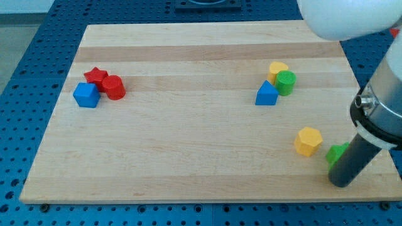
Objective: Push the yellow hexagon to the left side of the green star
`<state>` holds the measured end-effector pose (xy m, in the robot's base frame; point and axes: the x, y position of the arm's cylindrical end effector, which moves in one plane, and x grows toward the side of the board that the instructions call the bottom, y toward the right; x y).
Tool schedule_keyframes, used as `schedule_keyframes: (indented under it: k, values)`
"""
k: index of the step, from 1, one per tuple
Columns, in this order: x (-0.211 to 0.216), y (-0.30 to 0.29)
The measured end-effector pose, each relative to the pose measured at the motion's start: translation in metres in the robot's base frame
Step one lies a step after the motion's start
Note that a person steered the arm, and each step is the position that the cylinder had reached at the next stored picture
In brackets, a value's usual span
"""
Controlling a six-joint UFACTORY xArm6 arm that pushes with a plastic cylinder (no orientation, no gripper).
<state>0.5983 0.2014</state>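
Observation:
The yellow hexagon (308, 140) lies on the wooden board (201, 125) at the lower right. Just to its right a green block, the green star (337, 153), is partly hidden behind my rod. My tip (341, 183) rests near the board's bottom right edge, directly below and touching or almost touching the green star, and to the lower right of the yellow hexagon. A small gap shows between hexagon and star.
A yellow block (277, 69), a green cylinder (286, 82) and a blue block (267, 94) cluster at the upper right. A red star (96, 76), a red cylinder (114, 87) and a blue cube (86, 95) cluster at the left. The arm's body fills the right edge.

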Motion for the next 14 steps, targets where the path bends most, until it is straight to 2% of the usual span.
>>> schedule_keyframes:
  k: [2,4,7,8,11,14]
  values:
    - [0.009,-0.002]
    - [0.004,-0.061]
    - [-0.080,-0.082]
    - [-0.091,-0.080]
    - [-0.091,-0.044]
    - [-0.080,-0.044]
